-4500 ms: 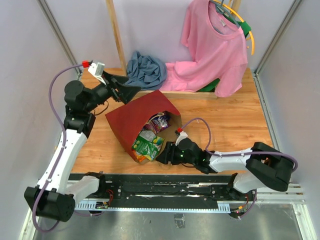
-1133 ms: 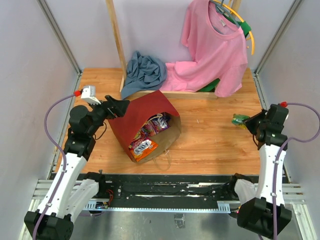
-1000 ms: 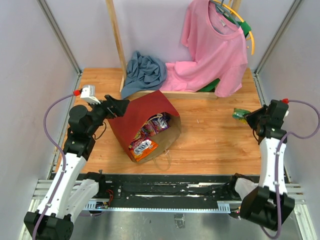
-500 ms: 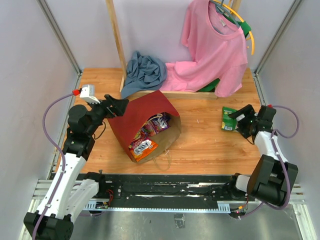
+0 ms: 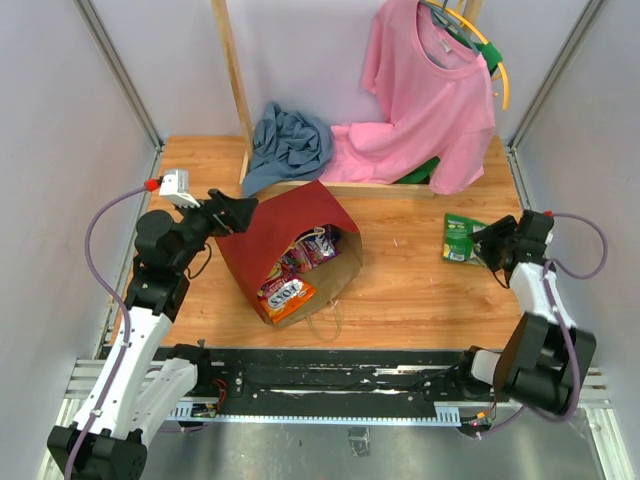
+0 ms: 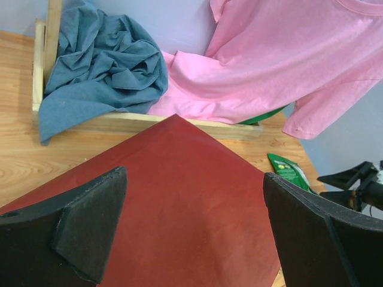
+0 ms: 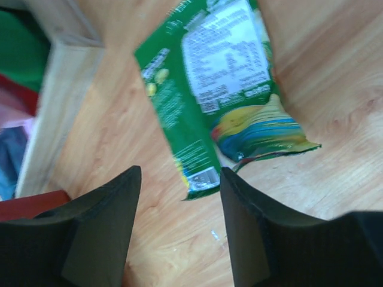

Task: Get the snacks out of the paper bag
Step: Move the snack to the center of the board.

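A: Surfaces? Reference everything to the paper bag (image 5: 285,235).
B: It's paper: matt dark red outside, raw brown kraft inside, creased. At its mouth the twine handles (image 5: 325,322) are thin and fibrous.
A: Contents?
B: In its mouth the snacks (image 5: 288,292) are glossy plastic film, crinkled. Well right of the bag, the green packet (image 7: 227,89) is the same glossy film, printed.
A: Rest?
B: Under the bag the table (image 5: 420,290) is wood-grain, smooth, satin. Behind the bag: bare wooden rail (image 5: 340,187), blue-grey cloth (image 5: 290,140) crumpled and matt, pink shirt (image 5: 430,100) soft knit.
A: And the left gripper (image 6: 194,179)?
B: Over the bag. Matt black fingers, faintly grainy.
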### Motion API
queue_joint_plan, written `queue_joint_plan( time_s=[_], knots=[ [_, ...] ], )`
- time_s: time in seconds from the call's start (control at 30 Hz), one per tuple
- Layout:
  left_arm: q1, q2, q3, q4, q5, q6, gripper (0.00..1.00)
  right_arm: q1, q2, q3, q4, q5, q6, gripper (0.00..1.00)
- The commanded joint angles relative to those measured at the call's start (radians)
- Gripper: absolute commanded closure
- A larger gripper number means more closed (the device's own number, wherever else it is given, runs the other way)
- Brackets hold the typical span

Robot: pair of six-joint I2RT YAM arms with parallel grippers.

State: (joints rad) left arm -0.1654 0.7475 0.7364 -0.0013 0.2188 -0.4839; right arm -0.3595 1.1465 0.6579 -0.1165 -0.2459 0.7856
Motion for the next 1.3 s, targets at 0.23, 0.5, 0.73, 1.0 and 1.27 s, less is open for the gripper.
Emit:
queue_joint_plan(
  time_s=[0.23,0.5,0.73,1.0,1.27],
  knots=[
    [-0.001,-0.047,0.007,-0.056,-0.071,0.077,0.00,-0.010,0.266,0.084,0.055,0.053,0.035,0.54],
    [-0.002,-0.023,-0.009,-0.031,-0.055,0.082,0.00,0.004,0.445,0.149,0.092,0.058,0.058,0.60],
    [-0.002,-0.024,-0.008,-0.043,-0.067,0.100,0.00,0.016,0.575,0.230,0.059,0.113,0.147,0.59],
    [-0.002,-0.008,0.000,-0.042,-0.060,0.086,0.00,0.032,0.708,0.406,-0.010,0.140,0.182,0.60],
    [-0.002,0.017,0.037,-0.044,-0.024,0.060,0.00,0.118,0.943,0.788,-0.154,0.157,0.138,0.59]
  ],
)
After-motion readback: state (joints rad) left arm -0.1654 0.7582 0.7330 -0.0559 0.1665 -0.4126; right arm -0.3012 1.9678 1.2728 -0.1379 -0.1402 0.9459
